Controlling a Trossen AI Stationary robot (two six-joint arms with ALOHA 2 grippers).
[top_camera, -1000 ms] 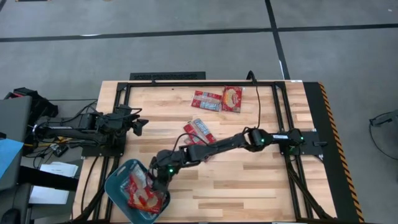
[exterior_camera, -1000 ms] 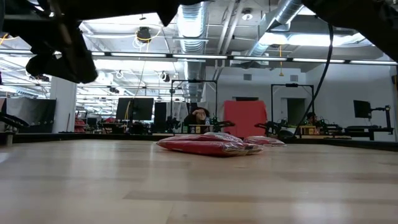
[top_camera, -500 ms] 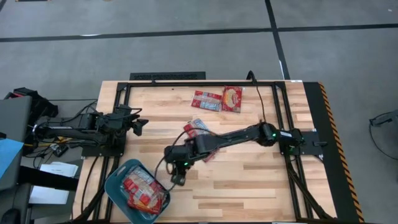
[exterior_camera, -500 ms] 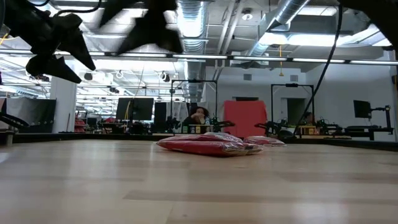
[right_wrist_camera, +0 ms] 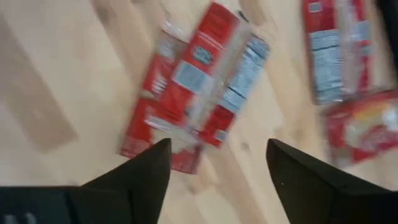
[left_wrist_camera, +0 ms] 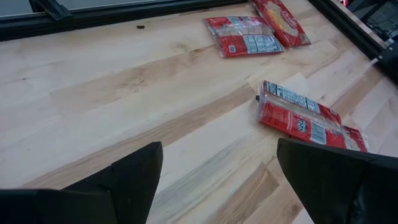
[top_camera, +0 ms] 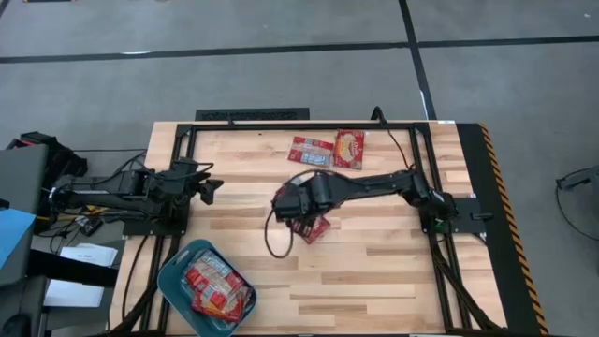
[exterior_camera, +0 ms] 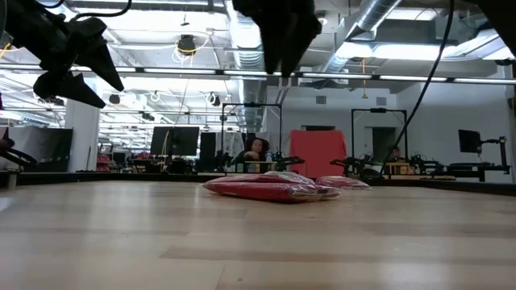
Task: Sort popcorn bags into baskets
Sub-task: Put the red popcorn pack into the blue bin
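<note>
While above the popcorn bags, right gripper fingers apart, empty.

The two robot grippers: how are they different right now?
The right gripper hangs over popcorn bags mid-table; the left gripper waits at the table's left side, over bare wood. The right arm is stretched out; the left is folded back. Both are open and empty.

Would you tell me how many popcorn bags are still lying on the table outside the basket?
4: two bags side by side at the far edge, two overlapping bags mid-table beneath the right gripper. Others could be hidden.
</note>
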